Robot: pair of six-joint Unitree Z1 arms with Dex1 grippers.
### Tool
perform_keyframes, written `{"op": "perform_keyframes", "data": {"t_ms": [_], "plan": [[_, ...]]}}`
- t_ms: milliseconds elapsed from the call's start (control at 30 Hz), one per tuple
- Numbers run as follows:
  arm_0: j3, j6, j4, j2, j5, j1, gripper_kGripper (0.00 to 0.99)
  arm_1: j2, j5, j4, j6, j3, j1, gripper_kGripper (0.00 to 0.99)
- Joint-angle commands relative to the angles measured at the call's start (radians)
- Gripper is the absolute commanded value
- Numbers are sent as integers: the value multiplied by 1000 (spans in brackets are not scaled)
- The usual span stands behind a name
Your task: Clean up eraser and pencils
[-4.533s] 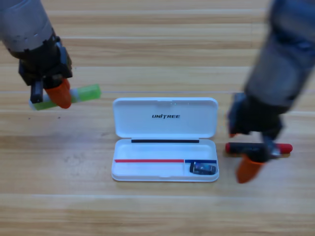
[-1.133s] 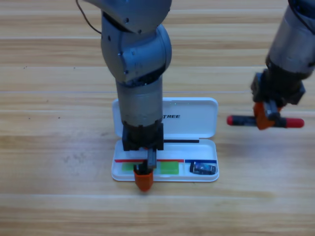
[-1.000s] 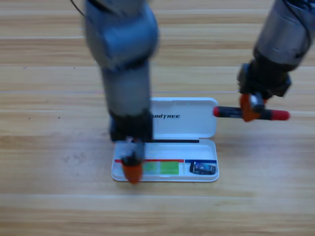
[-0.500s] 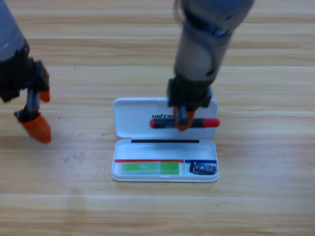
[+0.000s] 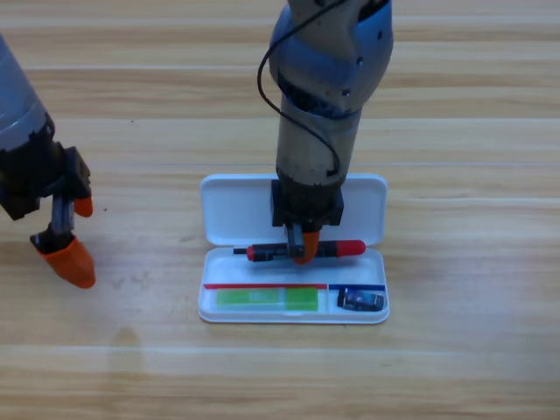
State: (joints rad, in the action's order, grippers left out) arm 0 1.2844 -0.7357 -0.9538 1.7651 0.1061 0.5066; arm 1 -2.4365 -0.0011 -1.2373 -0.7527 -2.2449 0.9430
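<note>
The white case (image 5: 229, 206) lies open in the middle of the table, lid toward the back. My right gripper (image 5: 303, 250) points down over the tray's back strip, shut on the pencil (image 5: 348, 248), a black stick with red ends lying level left to right along that strip. Whether the pencil touches the tray I cannot tell. A green stick (image 5: 266, 298) lies in the tray's long front slot. The dark eraser (image 5: 360, 300) sits in the small front right compartment. My left gripper (image 5: 74, 234) hangs open, holding nothing, over the bare table left of the case.
The right arm (image 5: 319, 105) rises from the case toward the top edge and hides the middle of the lid. The left arm (image 5: 22, 149) fills the left edge.
The right gripper has carried the pencil from over the lid forward to the tray's back strip. The left gripper, after leaving the green stick in the tray, stays at the left, shifted slightly.
</note>
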Motion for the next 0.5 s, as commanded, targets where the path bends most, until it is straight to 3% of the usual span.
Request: {"op": "perform_keyframes", "data": {"t_ms": [33, 200, 300, 367, 467, 500], "plan": [[-28, -5, 12, 24, 12, -20, 990, -72, -14, -16, 16, 4, 27, 0], [-36, -1, 20, 27, 12, -20, 990, -59, -11, -18, 26, 8, 30, 0], [-37, 2, 23, 27, 12, -20, 990, -44, -7, -22, 26, 11, 34, 123], [-37, 4, 23, 27, 12, -20, 990, -35, 1, -30, 26, 11, 36, 304], [-37, 9, 23, 25, 14, -20, 990, -6, 13, -47, 36, 19, 37, 753], [-39, 10, 23, 27, 14, -20, 990, 11, 20, -47, 42, 25, 37, 831]]}}
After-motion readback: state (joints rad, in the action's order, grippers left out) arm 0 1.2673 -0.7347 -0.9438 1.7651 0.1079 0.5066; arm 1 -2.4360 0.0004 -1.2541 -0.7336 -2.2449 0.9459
